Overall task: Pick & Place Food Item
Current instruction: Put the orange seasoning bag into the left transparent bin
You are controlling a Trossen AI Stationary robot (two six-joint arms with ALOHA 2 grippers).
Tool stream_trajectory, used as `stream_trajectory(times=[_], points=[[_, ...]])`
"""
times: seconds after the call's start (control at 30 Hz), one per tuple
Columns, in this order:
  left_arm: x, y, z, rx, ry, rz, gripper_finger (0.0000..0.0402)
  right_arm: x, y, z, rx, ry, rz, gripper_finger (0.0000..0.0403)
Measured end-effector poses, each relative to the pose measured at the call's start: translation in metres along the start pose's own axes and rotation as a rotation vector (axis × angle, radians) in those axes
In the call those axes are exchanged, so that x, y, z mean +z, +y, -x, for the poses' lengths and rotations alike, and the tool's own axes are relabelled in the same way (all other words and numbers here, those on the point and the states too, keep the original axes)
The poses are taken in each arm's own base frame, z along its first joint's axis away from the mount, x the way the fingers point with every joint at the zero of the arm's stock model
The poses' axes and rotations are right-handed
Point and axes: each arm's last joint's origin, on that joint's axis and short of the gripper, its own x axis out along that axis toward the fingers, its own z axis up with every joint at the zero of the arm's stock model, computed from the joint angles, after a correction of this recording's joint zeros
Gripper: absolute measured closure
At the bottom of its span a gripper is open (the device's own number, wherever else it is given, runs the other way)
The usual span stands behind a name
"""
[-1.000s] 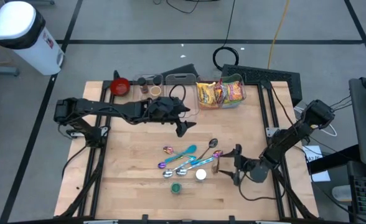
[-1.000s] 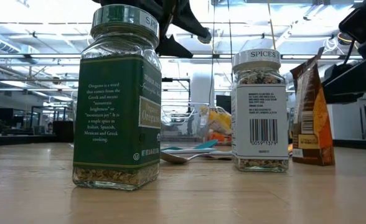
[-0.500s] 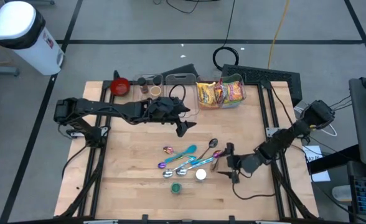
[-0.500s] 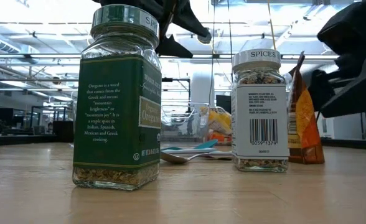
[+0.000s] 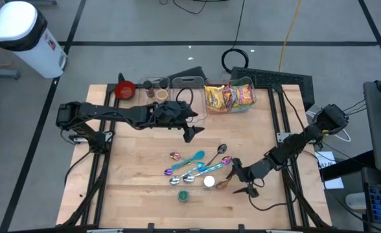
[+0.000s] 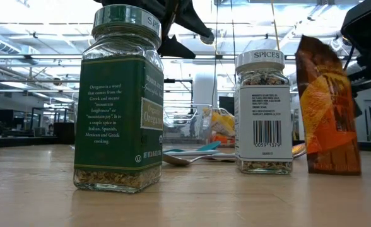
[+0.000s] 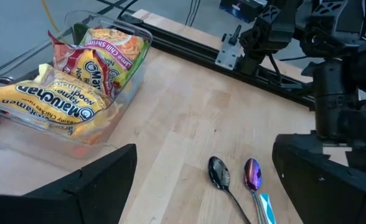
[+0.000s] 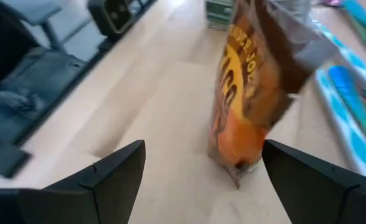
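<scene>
The step in hand looks like the approach to the pick. The right claw (image 5: 241,182) sits low on the bench (image 5: 132,200), in the lower right of the high view, with its fingers spread wide. Straight ahead of it stands the orange snack pouch (image 8: 251,93), upright or slightly tilted, between the open fingers as far as the right wrist view shows. In the low view the pouch (image 6: 324,107) rises at the right edge, next to the clear spice jar (image 6: 264,113), with the green oregano jar (image 6: 117,101) further left.

The left claw (image 5: 190,133) hangs above the middle of the bench, also wide open and empty, waiting. Beyond it, in the upper middle of the high view, a clear container (image 5: 230,97) holds ramen packets (image 7: 58,106); this seems the likely drop place, though that is only a guess. A cluster of coloured spoons (image 5: 194,165) lies between the two arms.

The next move calls for the right claw to close gently. The pouch is light and soft, so a nudge could topple it or push it into the spoons.
</scene>
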Motion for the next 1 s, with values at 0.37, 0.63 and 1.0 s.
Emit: stream_trajectory(times=[0.37,0.63,1.0], points=[[0.000,0.000,0.000,0.000,0.000,0.001,0.0023,-0.002,-0.004,-0.003,-0.132,-0.023,-0.018,0.0085],[0.000,0.000,0.000,0.000,0.000,0.001,0.0023,-0.013,-0.004,-0.016,-0.131,-0.015,-0.007,0.0085],[0.000,0.000,0.000,0.000,-0.001,0.041,0.0023,-0.009,-0.003,-0.017,-0.120,-0.060,0.027,0.0188]])
